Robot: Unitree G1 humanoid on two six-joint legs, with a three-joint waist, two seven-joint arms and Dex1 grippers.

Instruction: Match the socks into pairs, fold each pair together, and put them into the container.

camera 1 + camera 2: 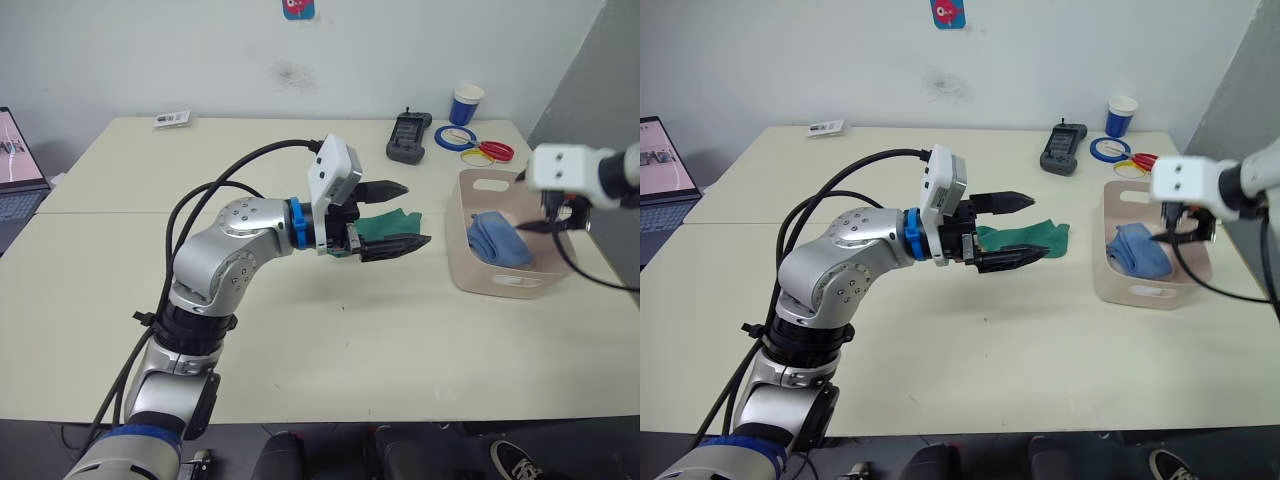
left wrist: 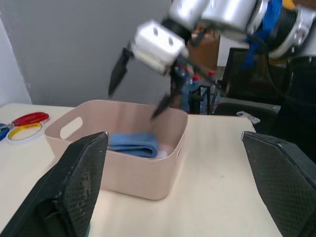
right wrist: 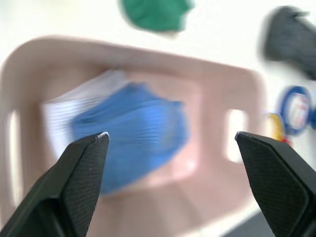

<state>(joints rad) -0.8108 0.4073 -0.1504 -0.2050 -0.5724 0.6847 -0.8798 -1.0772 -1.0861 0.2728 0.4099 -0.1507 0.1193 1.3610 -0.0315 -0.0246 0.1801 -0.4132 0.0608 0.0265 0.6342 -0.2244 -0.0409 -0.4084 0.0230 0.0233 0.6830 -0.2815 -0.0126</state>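
Step in hand: two pairs look already stored, and the last one, the dark green pair (image 1: 1025,238), is waiting on the table (image 1: 300,340).
Container: the pale pink container (image 1: 478,272) stands at the robot's right side of the table. Inside it lies the folded light blue pair (image 1: 497,240), and in the right wrist view a white pair (image 3: 59,116) is under the blue one.
Dark green pair: it lies flat on the table, just left of the container, well below the left gripper's fingers. The fingers do not touch it.
Left gripper (image 1: 1012,230): the jaws are wide open and hold nothing; one finger is above the green socks and one is in front of them.
Right gripper (image 2: 139,88): it hangs over the container, jaws spread apart and empty.
Next move, as I judge: the left gripper needs to come down, close on the green pair, fold it and carry it to the container.
Other things: a blue paper cup (image 1: 466,103), tape rings (image 1: 458,138), red scissors (image 1: 492,152) and a black handset (image 1: 409,136) are at the far edge.
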